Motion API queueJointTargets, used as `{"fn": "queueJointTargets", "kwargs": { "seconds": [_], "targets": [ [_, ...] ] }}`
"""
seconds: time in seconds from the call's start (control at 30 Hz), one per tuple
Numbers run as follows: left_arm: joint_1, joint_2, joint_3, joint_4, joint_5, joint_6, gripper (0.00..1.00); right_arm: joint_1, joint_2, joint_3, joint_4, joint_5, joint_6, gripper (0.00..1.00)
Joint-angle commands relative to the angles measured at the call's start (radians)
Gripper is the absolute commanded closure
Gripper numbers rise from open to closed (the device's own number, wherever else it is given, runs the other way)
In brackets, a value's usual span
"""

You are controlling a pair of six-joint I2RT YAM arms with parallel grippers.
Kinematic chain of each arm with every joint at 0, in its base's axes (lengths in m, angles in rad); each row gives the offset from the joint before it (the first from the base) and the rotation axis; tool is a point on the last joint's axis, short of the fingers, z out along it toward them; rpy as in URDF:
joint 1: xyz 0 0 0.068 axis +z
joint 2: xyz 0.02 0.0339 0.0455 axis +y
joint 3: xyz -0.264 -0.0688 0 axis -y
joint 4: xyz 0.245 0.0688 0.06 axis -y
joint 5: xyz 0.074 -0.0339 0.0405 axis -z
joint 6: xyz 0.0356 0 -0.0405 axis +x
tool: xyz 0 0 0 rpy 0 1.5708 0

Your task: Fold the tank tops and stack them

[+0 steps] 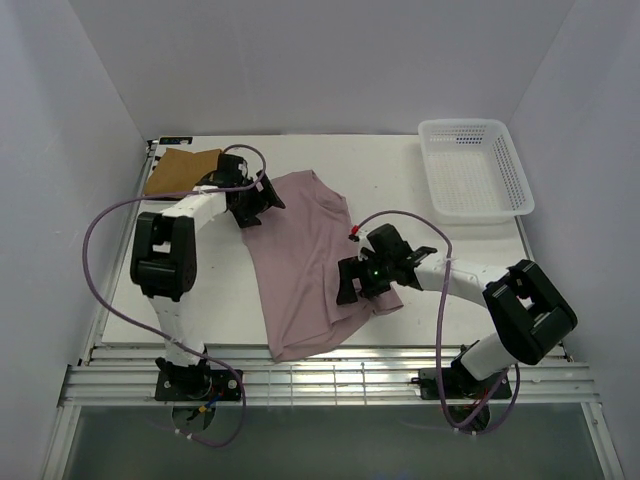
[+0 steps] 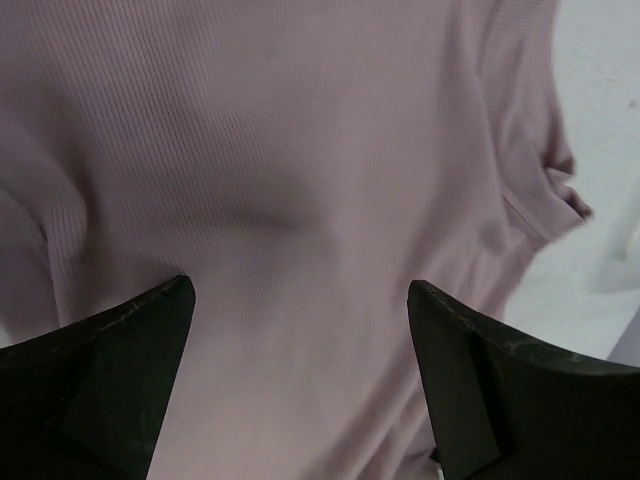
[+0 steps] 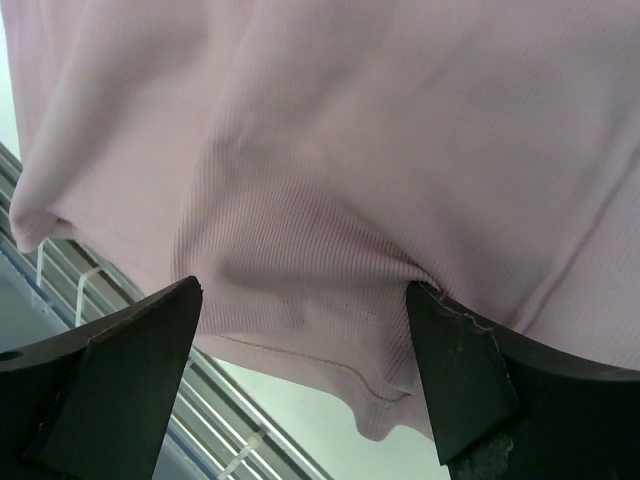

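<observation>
A pale pink tank top (image 1: 305,260) lies rumpled in the middle of the table, its hem toward the near edge. A tan-brown tank top (image 1: 183,170) lies folded at the far left corner. My left gripper (image 1: 258,208) hovers open over the pink top's upper left edge. In the left wrist view, the pink cloth (image 2: 300,150) fills the space under the left gripper (image 2: 300,290), and nothing is held. My right gripper (image 1: 347,280) stands open at the pink top's lower right edge. In the right wrist view, its right fingertip (image 3: 440,310) presses into the cloth by the hem (image 3: 300,350).
A white mesh basket (image 1: 505,150) stands at the back right corner. Purple cables loop from both arms over the table's left and right sides. A slatted metal rail (image 1: 330,375) runs along the near edge, just past the pink top's hem.
</observation>
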Motion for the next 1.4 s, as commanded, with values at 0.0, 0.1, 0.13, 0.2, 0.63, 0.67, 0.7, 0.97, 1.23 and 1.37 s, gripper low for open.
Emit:
{"fn": "queueJointTargets", "kwargs": {
  "seconds": [0.0,0.1,0.13,0.2,0.63,0.67,0.7,0.97,1.23,1.37],
  "targets": [
    [0.002,0.126,0.085,-0.007,0.014,0.019,0.02,-0.084,0.057,-0.003,-0.063,0.026,-0.108,0.1],
    [0.0,0.186,0.086,-0.012,0.014,0.0,0.02,-0.144,0.086,0.042,-0.107,0.027,-0.148,0.1],
    [-0.001,0.187,0.076,-0.015,0.011,-0.005,0.02,-0.161,0.095,0.055,-0.127,0.033,-0.165,0.1],
    [-0.001,0.171,0.02,-0.039,-0.009,-0.028,0.02,-0.207,0.101,0.077,-0.141,0.041,-0.179,0.1],
    [-0.197,-0.553,-0.717,-0.091,-0.077,-0.367,0.02,-0.426,0.137,0.273,-0.207,0.006,-0.236,0.1],
    [-0.207,-0.631,-0.721,-0.108,-0.089,-0.39,0.02,-0.428,0.129,0.279,-0.207,-0.023,-0.236,0.1],
    [-0.213,-0.658,-0.718,-0.12,-0.101,-0.392,0.02,-0.428,0.103,0.284,-0.207,-0.035,-0.236,0.1],
    [-0.213,-0.611,-0.329,-0.364,-0.449,-0.294,0.02,-0.428,-0.11,0.264,-0.216,-0.005,-0.214,0.1],
    [-0.052,-0.365,-0.124,-0.398,-0.518,-0.17,0.02,-0.436,-0.196,0.236,-0.23,0.107,-0.187,0.1],
    [0.02,-0.273,-0.073,-0.374,-0.468,-0.077,0.02,-0.442,-0.175,0.238,-0.233,0.11,-0.184,0.1]
  ]
}}
